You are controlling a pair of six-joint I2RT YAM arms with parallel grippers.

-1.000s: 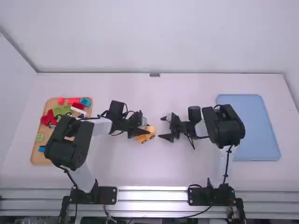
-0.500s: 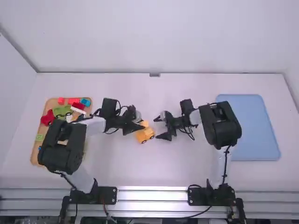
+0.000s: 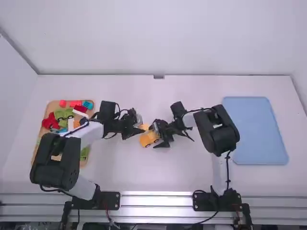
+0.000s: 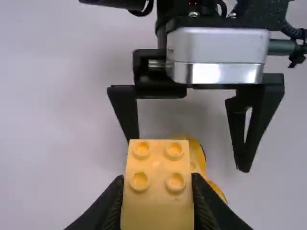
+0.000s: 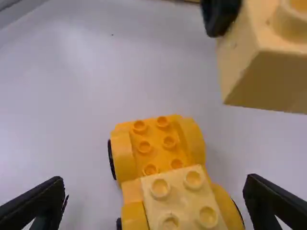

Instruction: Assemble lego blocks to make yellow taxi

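My left gripper (image 3: 138,129) is shut on a pale yellow block (image 3: 144,127), just behind and beside an orange-yellow car base (image 3: 147,140). The left wrist view shows the left gripper (image 4: 158,201) pinching this studded block (image 4: 157,184) by its sides. My right gripper (image 3: 157,136) stands open at the car's right end. In the right wrist view, the right gripper (image 5: 156,194) has its fingers spread on either side of the wheeled base (image 5: 160,146), which carries another pale yellow block (image 5: 184,199) on its nearer part. The held block (image 5: 268,76) hangs higher, off to one side.
A wooden tray (image 3: 37,157) with several coloured blocks lies at the far left, partly under the left arm. A blue tray (image 3: 254,132) is on the right. Bare white table (image 3: 144,172) lies in front of the car.
My right gripper has come left, up to the car, with its fingers spread. The left gripper has drawn back a little to the left with its block, uncovering more of the car.
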